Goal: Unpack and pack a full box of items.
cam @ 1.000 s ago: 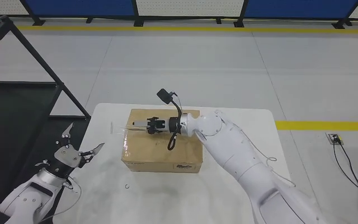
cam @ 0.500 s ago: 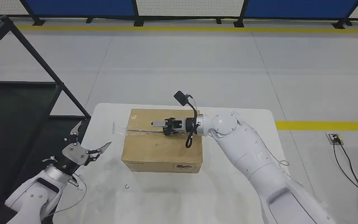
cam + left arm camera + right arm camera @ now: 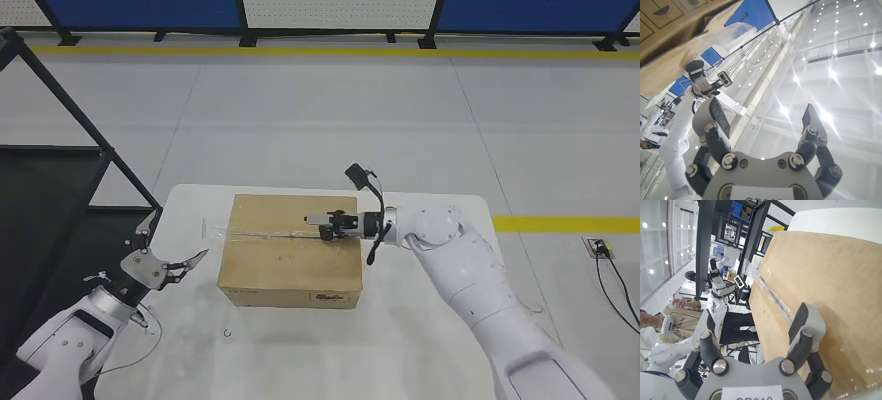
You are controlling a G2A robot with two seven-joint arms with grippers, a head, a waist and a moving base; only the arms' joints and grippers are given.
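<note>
Sliding along the taped seam (image 3: 265,236), the right end effector (image 3: 322,222) is now sitting over the right half of the cardboard box (image 3: 285,268), fingers spread wide and gripping nothing. The left end effector (image 3: 173,243) is edging closer to the box's left side, likewise released. The box is resting closed, mid-worktop (image 3: 300,350).

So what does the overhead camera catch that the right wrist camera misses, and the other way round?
Overhead: the whole white table, a small ring lying on it, and the printed side of the box.
Right wrist: the crinkles in the clear tape along the box's top seam, with a finger's dark pad beside it.
Both: the shut box, the right gripper open over its top, the left gripper open off one end.
</note>
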